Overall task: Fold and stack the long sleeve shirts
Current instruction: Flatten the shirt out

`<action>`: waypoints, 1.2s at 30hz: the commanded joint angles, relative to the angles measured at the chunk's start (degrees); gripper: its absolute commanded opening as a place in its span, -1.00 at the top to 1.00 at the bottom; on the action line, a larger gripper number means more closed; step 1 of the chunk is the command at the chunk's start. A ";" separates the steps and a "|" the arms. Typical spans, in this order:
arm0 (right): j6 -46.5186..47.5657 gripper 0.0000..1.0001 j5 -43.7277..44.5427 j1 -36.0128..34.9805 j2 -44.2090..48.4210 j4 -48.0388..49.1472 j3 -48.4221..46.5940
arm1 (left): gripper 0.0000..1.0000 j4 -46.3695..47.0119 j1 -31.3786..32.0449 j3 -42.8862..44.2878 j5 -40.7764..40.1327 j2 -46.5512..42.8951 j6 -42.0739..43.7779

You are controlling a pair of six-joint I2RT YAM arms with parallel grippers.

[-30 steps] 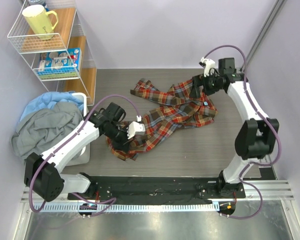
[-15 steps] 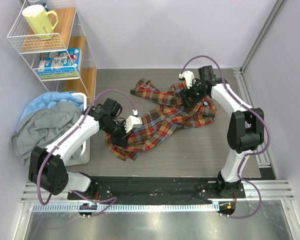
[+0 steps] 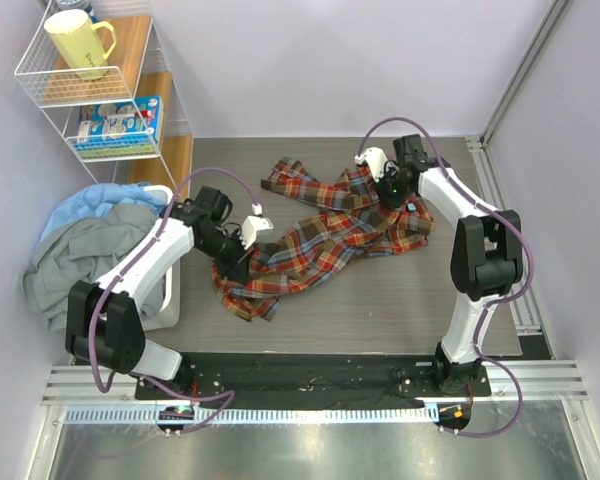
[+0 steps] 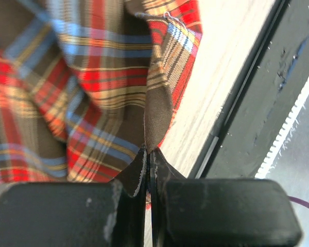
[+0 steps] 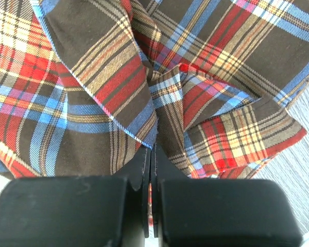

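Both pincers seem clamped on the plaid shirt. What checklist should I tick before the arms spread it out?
1. Left pincer shut on the plaid shirt: ok.
2. Right pincer shut on the shirt: ok.
3. Shirt lying flat on the table: not ok, crumpled.
4. Which shirt part each pincer holds: cannot tell.
5. Shirt apart from the grey clothes pile: ok.

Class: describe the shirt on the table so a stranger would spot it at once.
Start at the grey-brown table. Crumpled across its middle lies the shirt. It alone is red, brown and yellow tartan; the heap of clothes at the left edge is plain grey and light blue.
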State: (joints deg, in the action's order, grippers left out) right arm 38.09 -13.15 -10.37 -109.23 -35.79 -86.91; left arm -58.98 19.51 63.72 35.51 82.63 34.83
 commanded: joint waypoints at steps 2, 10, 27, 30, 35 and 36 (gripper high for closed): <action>-2.56 0.98 -3.89 3.42 8.23 -3.49 -5.01 | 1.00 -0.43 -2.28 3.07 2.47 -2.12 1.82; -10.74 0.98 -13.47 9.66 18.51 -10.26 -11.26 | 1.00 -0.79 -4.74 4.74 2.72 -5.02 0.16; -17.60 0.97 -19.99 17.49 27.06 -12.74 3.76 | 1.00 -1.15 -7.55 -2.29 -0.26 -0.38 1.67; -19.71 0.97 -19.29 16.00 24.26 -9.83 5.44 | 0.98 3.16 -7.64 0.24 -0.96 5.95 -2.64; -22.44 0.98 -19.20 13.98 21.26 -7.72 4.91 | 0.67 5.10 -10.62 5.70 -1.58 13.43 -6.43; -22.88 0.98 -19.20 13.89 20.99 -7.54 4.65 | 0.52 4.58 -11.15 6.58 -0.45 14.74 -6.53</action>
State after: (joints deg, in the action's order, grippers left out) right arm 18.59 -31.44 4.43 -87.83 -47.99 -81.08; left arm -57.80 11.16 65.67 34.41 95.29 32.47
